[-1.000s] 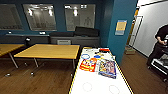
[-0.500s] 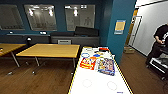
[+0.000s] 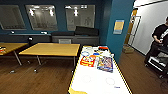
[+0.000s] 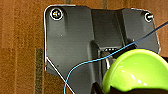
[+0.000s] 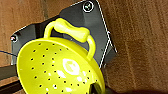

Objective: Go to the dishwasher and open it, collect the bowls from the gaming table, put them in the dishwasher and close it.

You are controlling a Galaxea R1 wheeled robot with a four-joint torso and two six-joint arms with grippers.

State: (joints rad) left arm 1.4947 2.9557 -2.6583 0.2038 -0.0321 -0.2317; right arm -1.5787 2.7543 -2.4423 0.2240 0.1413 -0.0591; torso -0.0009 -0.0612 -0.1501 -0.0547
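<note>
Step in hand: judging by both wrist views, the bowls are already collected; the dishwasher is still to be reached.
Left bowl: a smooth lime-green bowl (image 4: pixel 136 72) hangs above my dark base, dome side toward the camera, wooden floor (image 4: pixel 22 50) far beneath it.
Right bowl: a lime-yellow bowl with small holes and a loop handle (image 5: pixel 60 70) hangs above my dark base, hollow side toward the camera, handle pointing toward the base.
Fingers: hidden on the left arm, a dark tip showing at the right bowl's rim; I cannot tell whether they pinch the bowls, though each bowl hangs clear of the floor.
Gaming table: the long white table (image 3: pixel 97 82) runs straight ahead in the head view, with game boxes (image 3: pixel 105 63) on its far half.
Key relation: each arm carries its own bowl, so neither is nearer; the dishwasher lies somewhere away from this table.
Bystander: a person (image 3: pixel 160 40) stands at the right, well apart from the table.
</note>
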